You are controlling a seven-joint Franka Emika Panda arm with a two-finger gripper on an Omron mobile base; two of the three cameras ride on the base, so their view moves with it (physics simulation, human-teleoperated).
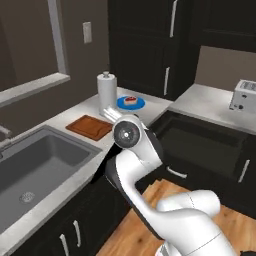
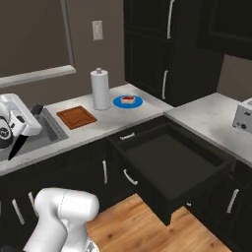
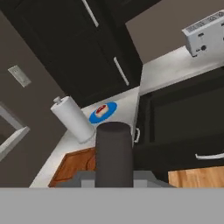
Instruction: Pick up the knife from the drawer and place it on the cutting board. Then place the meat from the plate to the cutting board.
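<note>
My gripper [image 2: 23, 135] hangs over the sink's near right corner, left of and nearer than the cutting board [image 2: 76, 117], shut on the black knife [image 2: 16, 146], which slants down from it. In the hand view the knife [image 3: 113, 151] rises as a dark stub in the gripper [image 3: 113, 177], with the reddish-brown board [image 3: 75, 165] just left of it. The blue plate [image 2: 117, 102] with the red meat [image 2: 129, 99] lies right of the board, past a paper towel roll. The wide black drawer [image 2: 147, 189] stands pulled out, its dark inside bare. From the left I see board [image 1: 90, 126], plate [image 1: 141, 104], meat [image 1: 130, 99].
A white paper towel roll [image 2: 100, 89] stands upright between board and plate. The grey sink [image 1: 35, 170] lies left of the board. A toaster [image 1: 244, 95] sits on the right counter. The open drawer [image 1: 200, 145] juts over the wooden floor [image 2: 133, 226].
</note>
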